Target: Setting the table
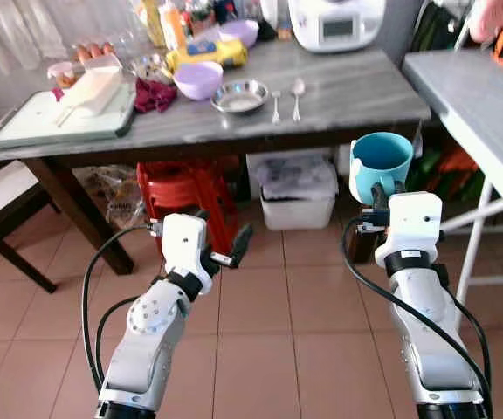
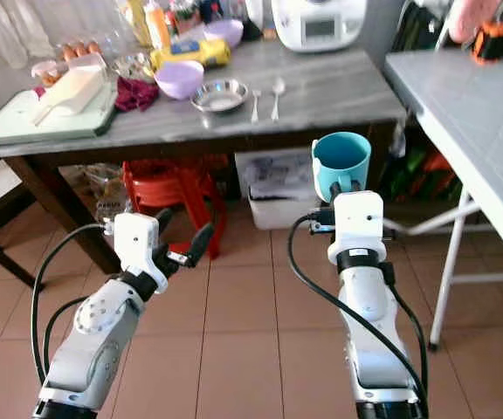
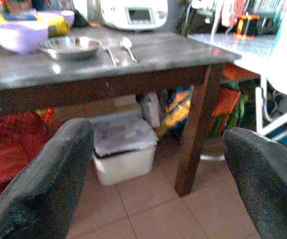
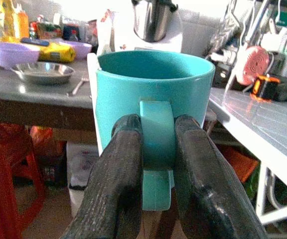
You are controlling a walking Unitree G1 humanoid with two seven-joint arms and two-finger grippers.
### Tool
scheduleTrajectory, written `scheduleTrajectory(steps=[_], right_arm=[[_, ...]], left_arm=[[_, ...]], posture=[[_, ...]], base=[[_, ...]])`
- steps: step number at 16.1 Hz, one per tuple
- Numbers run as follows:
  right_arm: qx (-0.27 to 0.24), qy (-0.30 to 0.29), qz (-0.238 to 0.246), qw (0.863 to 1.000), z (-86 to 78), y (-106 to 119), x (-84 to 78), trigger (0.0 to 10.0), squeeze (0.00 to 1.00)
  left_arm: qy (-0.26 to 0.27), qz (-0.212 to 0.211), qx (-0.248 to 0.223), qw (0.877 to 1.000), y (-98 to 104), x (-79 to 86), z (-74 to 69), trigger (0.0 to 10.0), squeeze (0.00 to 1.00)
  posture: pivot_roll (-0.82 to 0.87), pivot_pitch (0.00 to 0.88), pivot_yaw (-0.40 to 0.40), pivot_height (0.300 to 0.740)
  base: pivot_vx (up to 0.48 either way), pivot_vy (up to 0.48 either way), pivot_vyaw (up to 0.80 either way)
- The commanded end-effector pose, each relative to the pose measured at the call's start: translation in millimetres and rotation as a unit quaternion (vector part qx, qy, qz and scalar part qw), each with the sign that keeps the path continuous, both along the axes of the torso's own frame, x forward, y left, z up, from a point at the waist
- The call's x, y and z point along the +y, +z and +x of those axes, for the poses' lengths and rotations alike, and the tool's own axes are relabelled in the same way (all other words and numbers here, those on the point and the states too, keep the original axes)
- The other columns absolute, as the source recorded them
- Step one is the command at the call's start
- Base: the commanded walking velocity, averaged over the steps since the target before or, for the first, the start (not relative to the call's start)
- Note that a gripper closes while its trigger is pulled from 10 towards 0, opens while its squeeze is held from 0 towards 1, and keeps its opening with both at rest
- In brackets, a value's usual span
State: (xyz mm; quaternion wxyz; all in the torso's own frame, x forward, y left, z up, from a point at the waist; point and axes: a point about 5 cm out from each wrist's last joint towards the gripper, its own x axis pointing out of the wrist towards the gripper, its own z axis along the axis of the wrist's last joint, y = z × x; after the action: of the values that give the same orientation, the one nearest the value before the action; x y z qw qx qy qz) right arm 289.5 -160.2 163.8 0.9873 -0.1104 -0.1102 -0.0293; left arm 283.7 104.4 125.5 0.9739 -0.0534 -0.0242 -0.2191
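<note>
Two pincers stand above the tiled floor (image 1: 269,297), short of the grey-topped table (image 1: 356,96). Right pincer (image 4: 157,149): its two black fingers (image 4: 118,179) are clamped on the handle of a teal mug (image 1: 380,162), which it holds upright in the air, above the level of the table edge and near the table's right end. Left pincer (image 3: 158,179): fingers spread wide apart, holding nothing, well to the left of the mug and somewhat lower. On the table beyond both pincers lie a steel dish (image 1: 240,95), with a fork (image 1: 276,106) and a spoon (image 1: 297,96) side by side just to its right; a purple bowl (image 1: 198,79) sits just left of the dish, and a white tray (image 1: 59,122) farther left. A white appliance (image 1: 337,21) stands at the table's far edge. Under the table, ahead of the pincers, are a red stool (image 1: 186,196) and a lidded plastic bin (image 1: 297,192). A second, pale table (image 1: 487,113) lies right of the right pincer.
</note>
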Motion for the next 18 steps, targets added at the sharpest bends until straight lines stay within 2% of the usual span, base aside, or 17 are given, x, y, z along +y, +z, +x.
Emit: scheduleTrajectory(steps=[1, 5, 9, 12, 16, 18], right_arm=[[-0.016, 0.017, 0.006, 1.0, 0.2, 7, 10.6, 10.0, 0.0], [-0.017, 0.015, 0.006, 1.0, -0.1, 7, 9.3, 10.0, 0.0], [-0.016, 0.015, 0.006, 1.0, -0.9, 6, 9.5, 10.0, 0.0], [-0.015, 0.013, 0.005, 1.0, -1.6, 5, 8.6, 10.0, 0.0], [-0.015, 0.014, 0.005, 1.0, -3.1, 6, 8.7, 10.0, 0.0], [-0.013, 0.012, 0.003, 1.0, -5.7, 4, 5.9, 10.0, 0.0]], left_arm=[[0.013, 0.012, 0.003, 1.0, -2, 11.0, 0.2, 10.0, 0.0], [0.015, 0.014, 0.002, 1.0, -1, 10.6, 1.2, 10.0, 0.0], [0.052, 0.021, -0.01, 0.998, 5, 16.4, 7.8, 10.0, 0.0], [0.085, 0.002, 0.008, 0.996, 5, 21.1, 10.9, 10.0, 0.0], [0.092, 0.009, 0.01, 0.996, 2, 23.4, 9.6, 10.0, 0.0], [0.103, 0.033, 0.006, 0.994, 0, 36.8, 5.6, 10.0, 0.0]], posture=[[-0.09, 0.085, 0.09, 0.74], [-0.09, 0.083, 0.09, 0.74], [-0.09, 0.082, 0.09, 0.74], [-0.09, 0.082, 0.092, 0.74], [-0.09, 0.085, 0.09, 0.74], [-0.09, 0.087, 0.093, 0.74]], base=[[0.352, 0.0, 0.0], [0.36, 0.0, 0.0], [0.358, 0.0, 0.0], [0.364, 0.0, 0.0], [0.367, 0.0, 0.0], [0.366, 0.0, 0.0]])
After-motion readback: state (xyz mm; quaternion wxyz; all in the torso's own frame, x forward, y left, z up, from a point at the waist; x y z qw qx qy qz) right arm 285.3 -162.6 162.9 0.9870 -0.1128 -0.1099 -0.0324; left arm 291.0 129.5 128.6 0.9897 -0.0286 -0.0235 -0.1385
